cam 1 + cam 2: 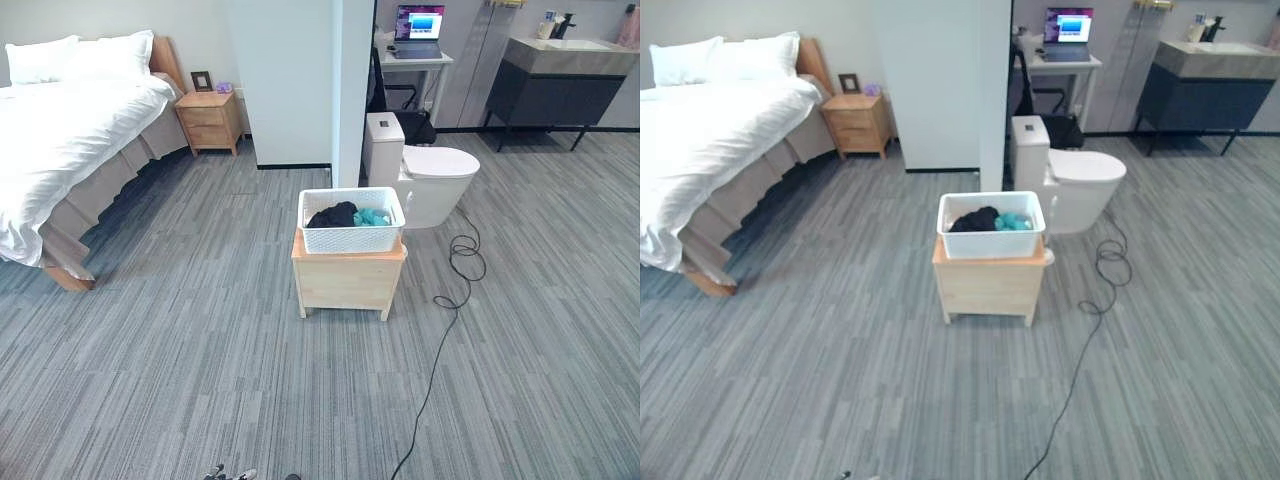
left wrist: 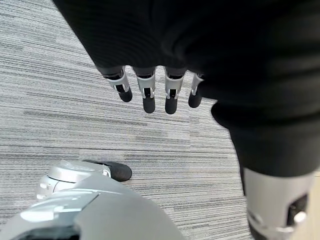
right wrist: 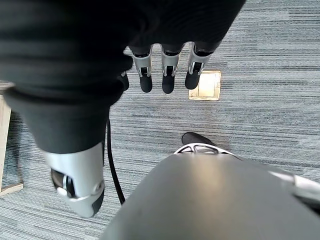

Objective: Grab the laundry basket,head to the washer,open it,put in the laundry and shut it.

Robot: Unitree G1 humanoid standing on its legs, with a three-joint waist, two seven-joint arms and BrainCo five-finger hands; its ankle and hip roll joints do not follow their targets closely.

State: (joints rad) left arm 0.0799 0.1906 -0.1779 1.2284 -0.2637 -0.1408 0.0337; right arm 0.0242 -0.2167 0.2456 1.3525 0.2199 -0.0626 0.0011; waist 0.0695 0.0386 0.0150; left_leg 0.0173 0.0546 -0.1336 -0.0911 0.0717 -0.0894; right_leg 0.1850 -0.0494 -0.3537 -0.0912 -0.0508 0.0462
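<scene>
Fingers [image 2: 150, 95] of the left hand [image 2: 165, 45] hang straight and loose over the carpet floor [image 1: 180, 360], holding nothing; the right hand [image 3: 150, 35] likewise. White laundry basket [image 1: 351, 238], with dark and teal laundry [image 1: 345, 215] inside, covers the top of a small wooden table [image 1: 347, 280] beside the toilet [image 1: 435, 180].

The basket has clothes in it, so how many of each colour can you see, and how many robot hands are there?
Black clothes in the laundry basket: 1
Teal clothes: 1
Robot hands, the left robot hand and the right robot hand, both hanging open over the floor: 2
Total: 4
</scene>
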